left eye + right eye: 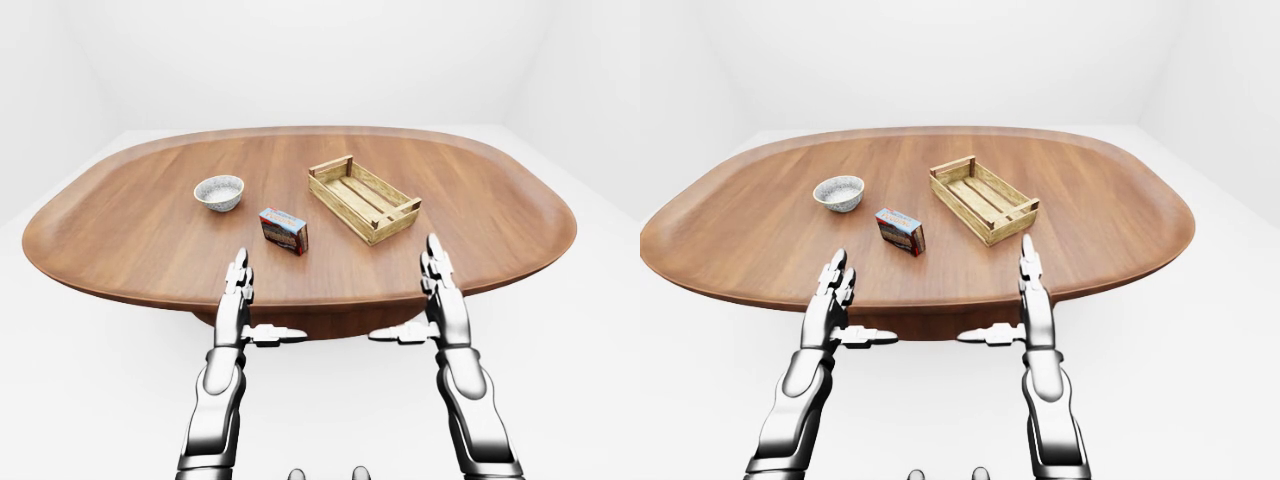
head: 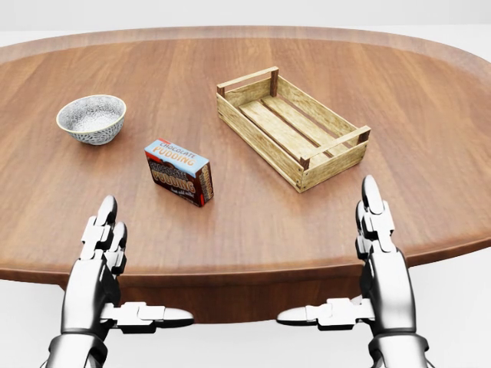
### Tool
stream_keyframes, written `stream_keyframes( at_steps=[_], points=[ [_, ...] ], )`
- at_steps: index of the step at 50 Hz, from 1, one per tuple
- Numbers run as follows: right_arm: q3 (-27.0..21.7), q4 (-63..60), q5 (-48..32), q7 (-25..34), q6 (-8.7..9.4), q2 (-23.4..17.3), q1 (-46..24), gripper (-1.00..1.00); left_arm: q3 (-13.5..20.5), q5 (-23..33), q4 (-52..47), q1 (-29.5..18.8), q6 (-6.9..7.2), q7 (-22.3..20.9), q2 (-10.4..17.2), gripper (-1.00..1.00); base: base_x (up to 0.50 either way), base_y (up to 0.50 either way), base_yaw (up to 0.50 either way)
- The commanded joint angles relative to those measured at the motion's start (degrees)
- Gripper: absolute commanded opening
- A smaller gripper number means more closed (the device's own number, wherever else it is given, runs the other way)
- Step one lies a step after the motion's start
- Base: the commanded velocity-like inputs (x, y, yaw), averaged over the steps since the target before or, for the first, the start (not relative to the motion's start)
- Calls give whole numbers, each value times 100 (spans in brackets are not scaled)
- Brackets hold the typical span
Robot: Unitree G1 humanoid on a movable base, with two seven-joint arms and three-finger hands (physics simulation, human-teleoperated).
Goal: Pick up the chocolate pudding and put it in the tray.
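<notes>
Two white-and-black five-finger hands, left hand (image 2: 103, 264) and right hand (image 2: 376, 257), are held spread and empty over the oval brown wooden table's (image 2: 253, 230) near edge. Beyond, the blue-and-brown chocolate pudding box (image 2: 179, 172) is seen, the slatted wooden tray (image 2: 291, 126) at its 2 o'clock.
</notes>
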Motion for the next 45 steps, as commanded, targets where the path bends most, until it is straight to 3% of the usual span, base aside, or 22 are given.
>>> stream_keyframes(
  at_steps=[1,20,45],
  points=[
    [36,-392,-403,-208,0,24,250,100,7,0,97,-28,-55,0,3,100,0,0,0],
    [38,-641,-540,-236,0,25,238,100,15,-19,79,-60,48,17,7,100,0,0,0],
    [55,-702,-556,-231,0,30,318,100,12,-8,146,-58,-36,14,8,100,0,16,0]
  ],
)
